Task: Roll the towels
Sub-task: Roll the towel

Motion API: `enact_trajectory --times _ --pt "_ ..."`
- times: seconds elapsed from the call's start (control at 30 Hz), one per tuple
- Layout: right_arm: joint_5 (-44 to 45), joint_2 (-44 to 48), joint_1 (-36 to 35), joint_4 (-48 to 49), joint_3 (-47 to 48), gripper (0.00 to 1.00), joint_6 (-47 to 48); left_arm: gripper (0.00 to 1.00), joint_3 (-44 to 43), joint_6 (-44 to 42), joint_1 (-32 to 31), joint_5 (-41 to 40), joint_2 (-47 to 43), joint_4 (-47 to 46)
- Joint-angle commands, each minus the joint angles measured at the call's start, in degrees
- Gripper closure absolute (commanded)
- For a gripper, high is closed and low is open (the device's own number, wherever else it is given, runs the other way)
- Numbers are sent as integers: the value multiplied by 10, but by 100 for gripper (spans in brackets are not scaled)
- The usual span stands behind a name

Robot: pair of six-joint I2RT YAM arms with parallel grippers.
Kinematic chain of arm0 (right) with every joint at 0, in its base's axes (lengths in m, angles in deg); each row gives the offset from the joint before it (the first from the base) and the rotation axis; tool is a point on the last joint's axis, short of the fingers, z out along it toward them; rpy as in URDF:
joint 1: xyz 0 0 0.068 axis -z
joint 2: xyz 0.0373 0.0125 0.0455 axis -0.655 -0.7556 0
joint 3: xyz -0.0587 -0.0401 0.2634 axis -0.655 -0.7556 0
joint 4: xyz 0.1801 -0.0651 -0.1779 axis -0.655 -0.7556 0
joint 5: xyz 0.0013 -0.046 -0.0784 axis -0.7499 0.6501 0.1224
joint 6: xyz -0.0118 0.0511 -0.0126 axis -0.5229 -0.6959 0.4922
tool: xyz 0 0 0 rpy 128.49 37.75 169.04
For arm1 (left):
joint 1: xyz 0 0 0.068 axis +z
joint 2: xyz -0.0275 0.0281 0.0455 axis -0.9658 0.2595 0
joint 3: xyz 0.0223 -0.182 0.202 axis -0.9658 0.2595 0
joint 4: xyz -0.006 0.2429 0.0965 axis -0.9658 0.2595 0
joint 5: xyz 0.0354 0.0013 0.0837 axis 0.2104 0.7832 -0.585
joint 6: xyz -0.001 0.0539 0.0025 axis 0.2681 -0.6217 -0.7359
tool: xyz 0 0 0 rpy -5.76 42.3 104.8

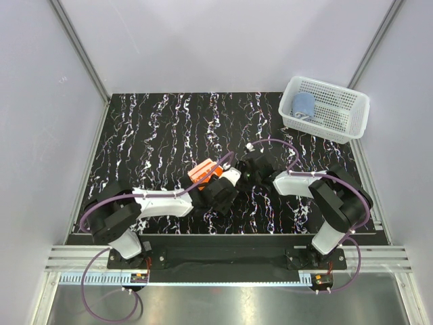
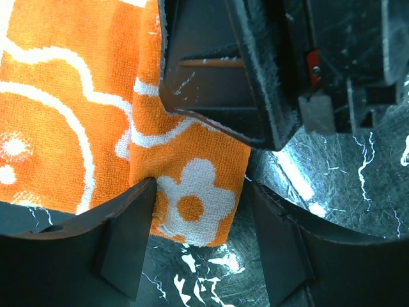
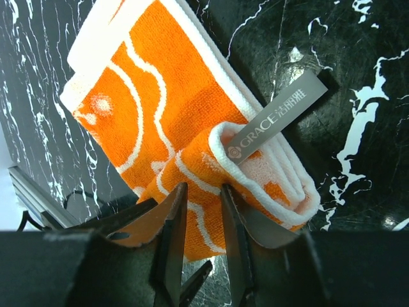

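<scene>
The orange towel (image 1: 203, 172) with white swirls lies mid-table, one end partly rolled. My right gripper (image 1: 245, 169) is shut on the rolled fold (image 3: 203, 192), near the grey label (image 3: 275, 115). My left gripper (image 1: 218, 191) is open, and its jaws straddle the towel's flowered corner (image 2: 192, 208). The left finger (image 2: 131, 230) touches the cloth and the other stands apart from it. The right gripper's dark body (image 2: 217, 64) presses on the cloth just above. The blue towel (image 1: 303, 103) sits rolled inside the basket.
A white mesh basket (image 1: 352, 118) stands at the back right corner of the black marbled tabletop (image 1: 149, 135). Grey walls close in the sides and back. Both arms meet near the table's middle.
</scene>
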Motion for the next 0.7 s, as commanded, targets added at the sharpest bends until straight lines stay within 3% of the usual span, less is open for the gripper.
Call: enact_trajectory --times 0.0,0.33,0.67 --pt "32 15 -5 -60 18 65 31 36 12 8 0 -16 -6 -12" --pt "25 17 12 -101 41 65 57 45 24 27 7 13 -2 11" --pt "2 -28 42 -109 80 65 80 46 10 55 4 73 26 39"
